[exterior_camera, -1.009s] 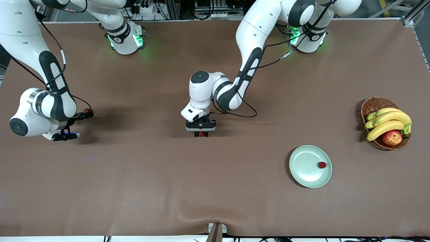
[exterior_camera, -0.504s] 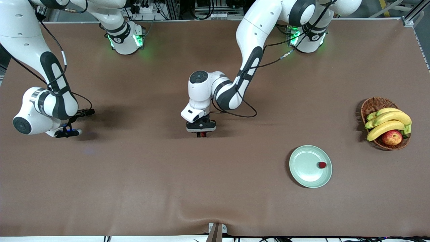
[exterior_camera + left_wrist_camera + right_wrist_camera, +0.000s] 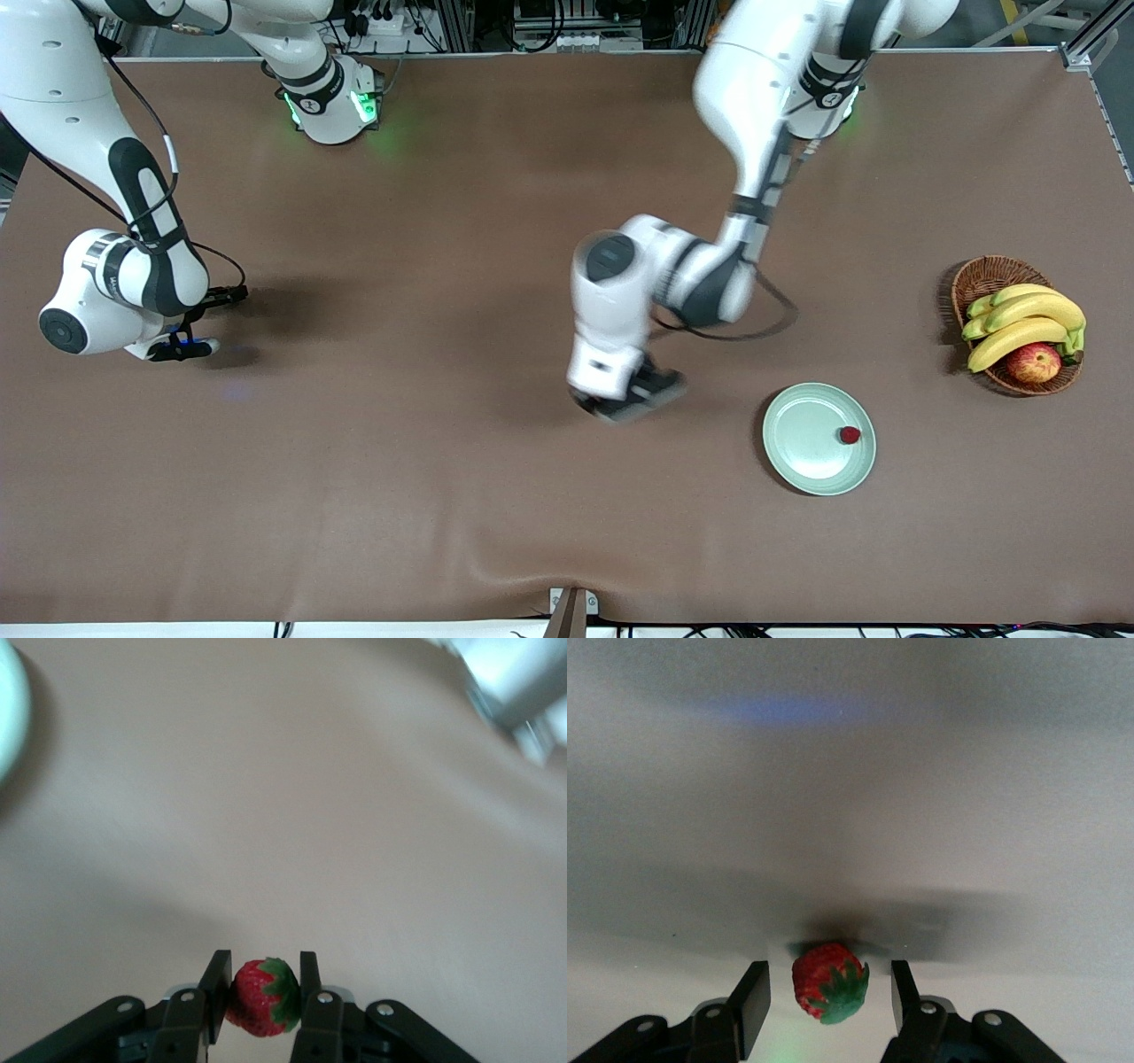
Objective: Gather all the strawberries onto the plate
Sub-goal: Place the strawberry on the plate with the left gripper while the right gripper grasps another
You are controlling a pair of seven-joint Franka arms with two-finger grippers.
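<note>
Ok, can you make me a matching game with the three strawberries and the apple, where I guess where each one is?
Things:
1. strawberry
2. strawberry
3. strawberry
4. apple

Places:
A. in the basket beside the bananas
B. pinched in the left claw
C. on the plate
D. on the table between the fingers of the right claw, not squeezed

Pairs: 1-C, 2-B, 3-D, 4-A

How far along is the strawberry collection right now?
Done: one strawberry lies on the mint-green plate. In hand: the left gripper is shut on a second strawberry, in the air over the table beside the plate. Left: the third strawberry sits on the table at the right arm's end, between the right gripper's fingers, with gaps on both sides, not yet gripped.
</note>
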